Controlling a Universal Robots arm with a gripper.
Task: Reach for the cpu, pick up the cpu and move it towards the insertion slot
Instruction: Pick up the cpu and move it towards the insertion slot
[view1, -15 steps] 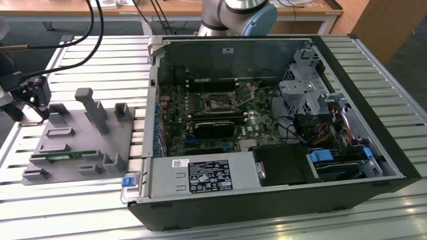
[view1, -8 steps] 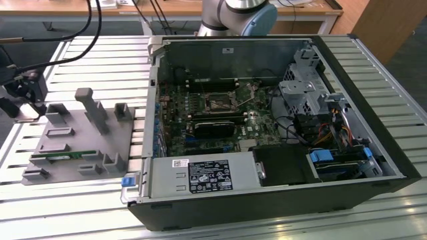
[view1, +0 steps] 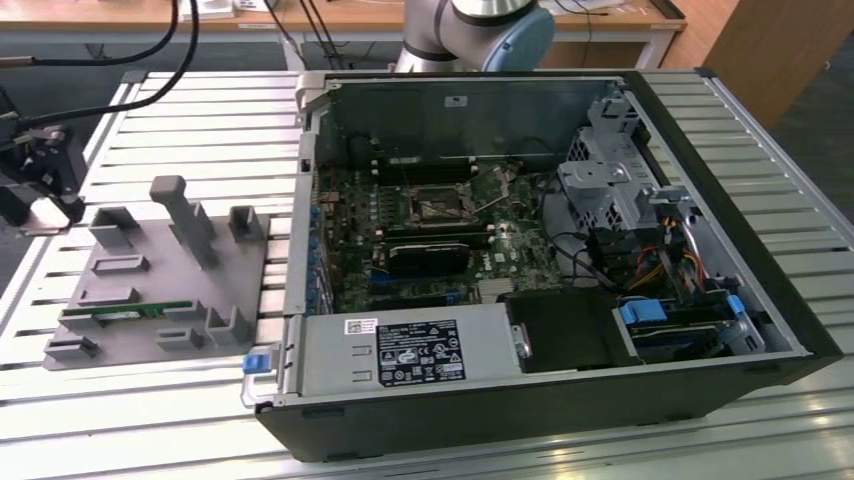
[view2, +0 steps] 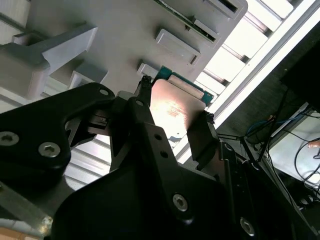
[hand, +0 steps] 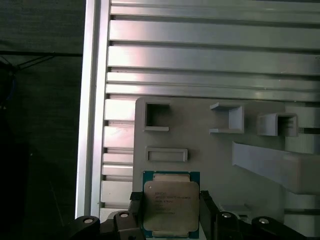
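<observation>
At the exterior view's far left, the gripper (view1: 42, 198) is parked by the left edge of the grey tray (view1: 147, 300). In the first wrist view the cpu (hand: 170, 202) is caught between the jaws, which are closed in on two opposite edges (grip looks snug). It's reckoned light and stiff, with a slick lid and a delicate underside, so the edges are where it's best held. Well to the right, the slot (view1: 441, 205) is seen inside the open case (view1: 747, 330).
</observation>
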